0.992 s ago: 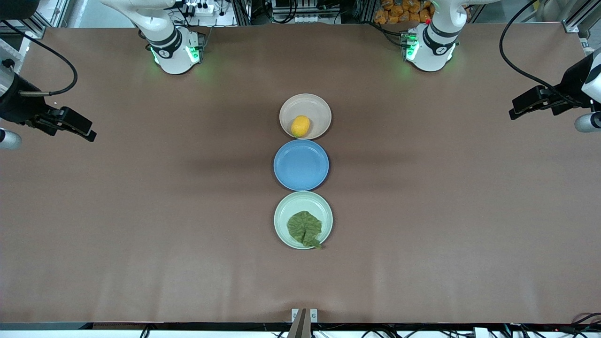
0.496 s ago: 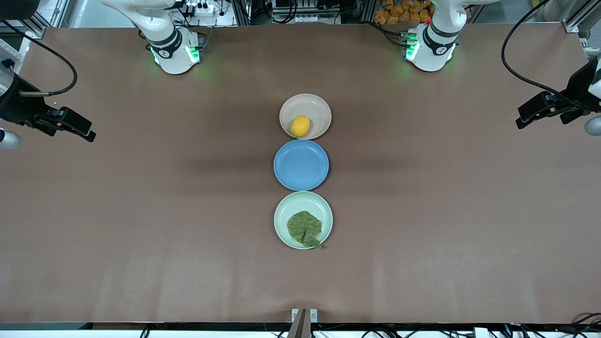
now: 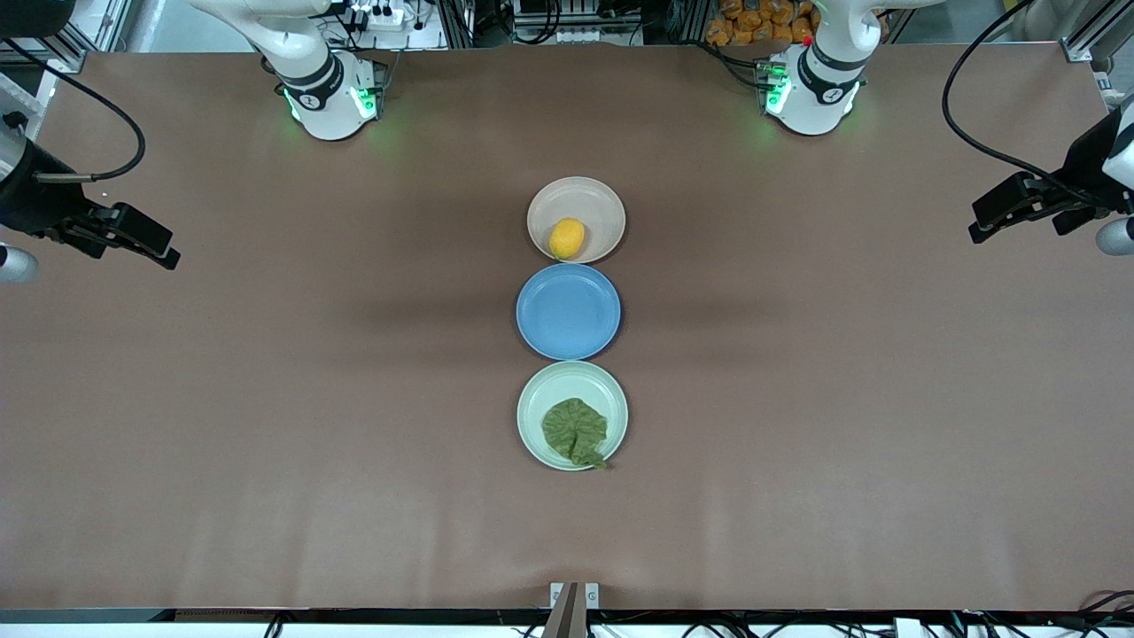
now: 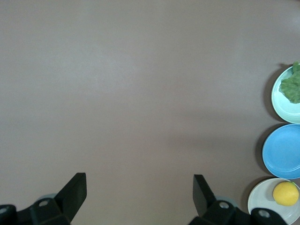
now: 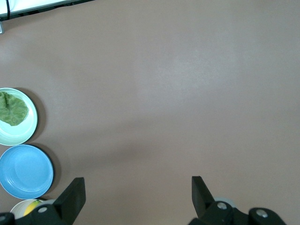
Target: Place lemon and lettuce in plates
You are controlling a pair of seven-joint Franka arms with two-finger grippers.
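Note:
The lemon point(image 3: 566, 237) lies in the beige-pink plate point(image 3: 598, 202), the plate farthest from the front camera. The lettuce point(image 3: 575, 431) lies in the mint green plate point(image 3: 549, 388), the nearest one, with its stem point over the rim. Both also show in the left wrist view: lemon point(image 4: 285, 193), lettuce point(image 4: 292, 86). My left gripper point(image 3: 983, 227) is open and empty, up over the left arm's end of the table. My right gripper point(image 3: 164, 252) is open and empty over the right arm's end. Both are well apart from the plates.
An empty blue plate point(image 3: 568, 311) sits between the two plates, in one row at the table's middle. The arm bases point(image 3: 330, 93) stand along the table's edge farthest from the front camera. A small bracket point(image 3: 573, 595) sits at the edge nearest it.
My left gripper has moved a little toward the front camera. The right arm, the plates, the lemon and the lettuce have not moved.

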